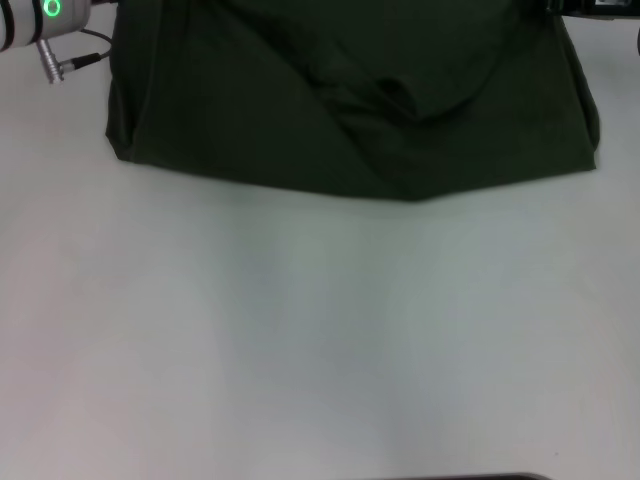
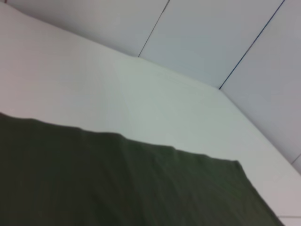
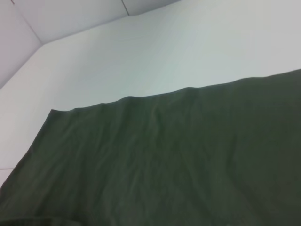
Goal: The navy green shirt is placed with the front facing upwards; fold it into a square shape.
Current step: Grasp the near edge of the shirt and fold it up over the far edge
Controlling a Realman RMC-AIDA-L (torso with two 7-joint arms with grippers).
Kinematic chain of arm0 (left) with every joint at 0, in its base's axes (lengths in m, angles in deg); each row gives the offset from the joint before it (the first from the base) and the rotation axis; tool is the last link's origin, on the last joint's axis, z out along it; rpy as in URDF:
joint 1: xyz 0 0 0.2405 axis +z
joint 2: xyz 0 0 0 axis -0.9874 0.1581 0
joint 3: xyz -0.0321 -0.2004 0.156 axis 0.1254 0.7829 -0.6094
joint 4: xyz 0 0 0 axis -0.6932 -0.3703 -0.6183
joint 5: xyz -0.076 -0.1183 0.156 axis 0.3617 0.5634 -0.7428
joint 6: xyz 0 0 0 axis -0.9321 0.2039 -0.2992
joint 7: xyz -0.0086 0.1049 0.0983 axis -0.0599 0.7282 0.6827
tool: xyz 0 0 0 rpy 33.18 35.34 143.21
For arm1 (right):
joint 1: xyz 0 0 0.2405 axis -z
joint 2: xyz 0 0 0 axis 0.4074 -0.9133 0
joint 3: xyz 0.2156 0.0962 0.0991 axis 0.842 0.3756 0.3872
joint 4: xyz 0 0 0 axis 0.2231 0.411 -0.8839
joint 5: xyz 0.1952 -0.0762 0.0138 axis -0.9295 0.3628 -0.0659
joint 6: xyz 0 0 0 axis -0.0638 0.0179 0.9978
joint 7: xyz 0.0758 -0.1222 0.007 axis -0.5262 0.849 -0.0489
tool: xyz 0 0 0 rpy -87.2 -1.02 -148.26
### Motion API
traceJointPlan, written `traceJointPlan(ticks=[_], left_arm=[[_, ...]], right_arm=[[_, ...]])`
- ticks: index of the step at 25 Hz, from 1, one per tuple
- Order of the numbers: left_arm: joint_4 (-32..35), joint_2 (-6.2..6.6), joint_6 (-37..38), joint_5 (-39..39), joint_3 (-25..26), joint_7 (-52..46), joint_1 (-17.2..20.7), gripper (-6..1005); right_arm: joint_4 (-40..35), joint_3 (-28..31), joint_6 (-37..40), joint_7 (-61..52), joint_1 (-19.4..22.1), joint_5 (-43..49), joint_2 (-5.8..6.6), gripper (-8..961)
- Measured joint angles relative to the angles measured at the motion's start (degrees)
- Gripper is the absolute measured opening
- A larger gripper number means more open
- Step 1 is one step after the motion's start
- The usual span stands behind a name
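The navy green shirt [image 1: 350, 110] lies at the far side of the white table, plain green side showing, with slack folds across its middle and a near edge that dips to a point at the centre. No lettering shows. A part of my left arm [image 1: 40, 22], with a green ring light, sits at the shirt's far left corner. A dark piece of my right arm [image 1: 592, 6] sits at its far right corner. Neither arm's fingers show. In both wrist views the shirt [image 2: 117, 183] [image 3: 178, 160] shows as smooth green cloth with one straight edge on the table.
The white table [image 1: 320, 340] stretches bare from the shirt toward me. A dark strip [image 1: 470, 477] shows at its near edge. Pale wall panels [image 2: 211, 37] stand behind the table's far edge.
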Motion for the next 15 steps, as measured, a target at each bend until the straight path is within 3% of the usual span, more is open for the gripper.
traceJointPlan(ticks=[9, 15], left_arm=[[-0.09, 0.46, 0.08, 2.03, 0.02, 0.46, -0.37, 34], [-0.39, 0.68, 0.58, 3.85, -0.34, 0.60, -0.42, 34]], right_arm=[[-0.82, 0.01, -0.16, 0.05, -0.36, -0.57, 0.40, 31], [-0.87, 0.05, 0.10, 0.09, -0.72, -0.70, 1.29, 31]])
